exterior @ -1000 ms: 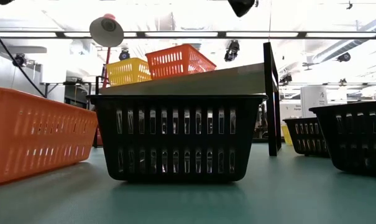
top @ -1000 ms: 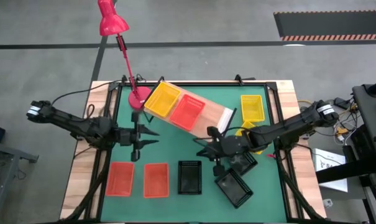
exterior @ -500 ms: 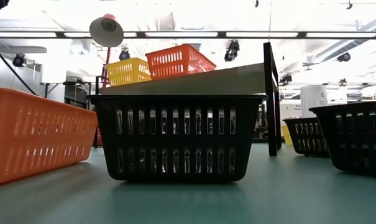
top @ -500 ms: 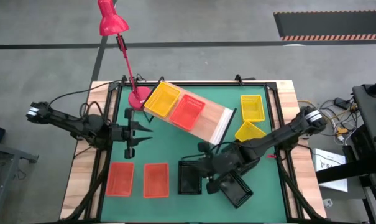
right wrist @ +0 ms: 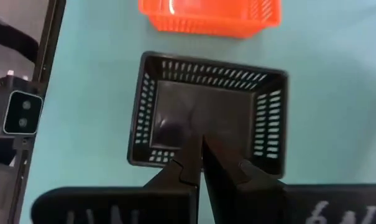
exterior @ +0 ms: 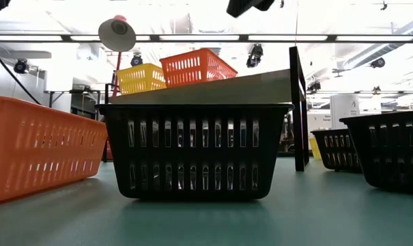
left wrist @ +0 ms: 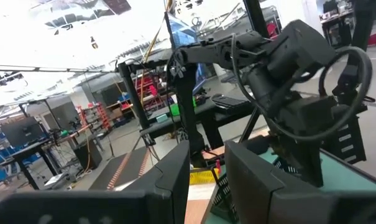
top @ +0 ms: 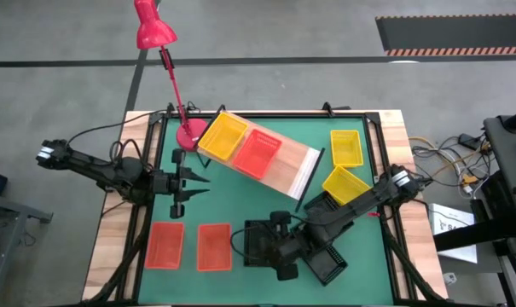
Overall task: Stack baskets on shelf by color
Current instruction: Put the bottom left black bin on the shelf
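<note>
Right gripper (right wrist: 200, 149) has moved over the black basket (right wrist: 207, 112).

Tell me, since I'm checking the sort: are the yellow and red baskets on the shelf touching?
Not touching. The high view shows the yellow basket and the red basket side by side, a narrow strip of shelf between.

high: overhead, whole table | low: tabletop level | shared: black basket (top: 259, 242)
</note>
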Robot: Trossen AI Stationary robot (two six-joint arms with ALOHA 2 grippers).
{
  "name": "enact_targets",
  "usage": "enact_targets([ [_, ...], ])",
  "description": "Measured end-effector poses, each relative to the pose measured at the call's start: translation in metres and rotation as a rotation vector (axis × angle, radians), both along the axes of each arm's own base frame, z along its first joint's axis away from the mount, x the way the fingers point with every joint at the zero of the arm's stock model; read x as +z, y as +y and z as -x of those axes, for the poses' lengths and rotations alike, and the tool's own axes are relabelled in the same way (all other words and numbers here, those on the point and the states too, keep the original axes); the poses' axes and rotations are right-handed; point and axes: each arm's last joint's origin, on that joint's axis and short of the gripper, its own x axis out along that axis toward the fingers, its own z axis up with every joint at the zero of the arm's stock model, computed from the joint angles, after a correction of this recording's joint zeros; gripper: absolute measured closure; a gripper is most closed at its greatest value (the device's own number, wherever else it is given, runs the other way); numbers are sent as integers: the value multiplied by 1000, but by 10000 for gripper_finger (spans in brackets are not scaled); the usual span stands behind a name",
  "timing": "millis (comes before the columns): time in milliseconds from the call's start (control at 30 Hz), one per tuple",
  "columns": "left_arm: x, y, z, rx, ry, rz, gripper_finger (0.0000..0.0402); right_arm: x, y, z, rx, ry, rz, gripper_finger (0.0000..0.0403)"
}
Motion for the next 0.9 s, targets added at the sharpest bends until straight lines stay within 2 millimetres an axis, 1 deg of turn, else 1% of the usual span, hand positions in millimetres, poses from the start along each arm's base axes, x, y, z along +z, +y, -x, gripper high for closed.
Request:
enact_targets([
  [167, 1, 0, 1, 0, -5, 1, 316, -6, 7, -1, -10, 34, -66, 394],
  [267, 1, 0, 1, 0, -6, 2, 316, -9, 11, 0, -36, 44, -83, 385],
  [433, 1, 0, 1, -2, -8, 3, 316, -18, 20, -7, -38, 14, -108, 345],
  [667, 1, 0, 1, -11, -3, 48, 316, -43, 27, -20, -21, 12, -100, 277],
  [733, 2, 1, 2, -12, -6, 54, 316, -48, 28, -22, -19, 12, -99, 265],
  [900, 2, 1, 3, -12, -10, 57, 316, -47, 28, -23, -15, -1, -100, 255],
])
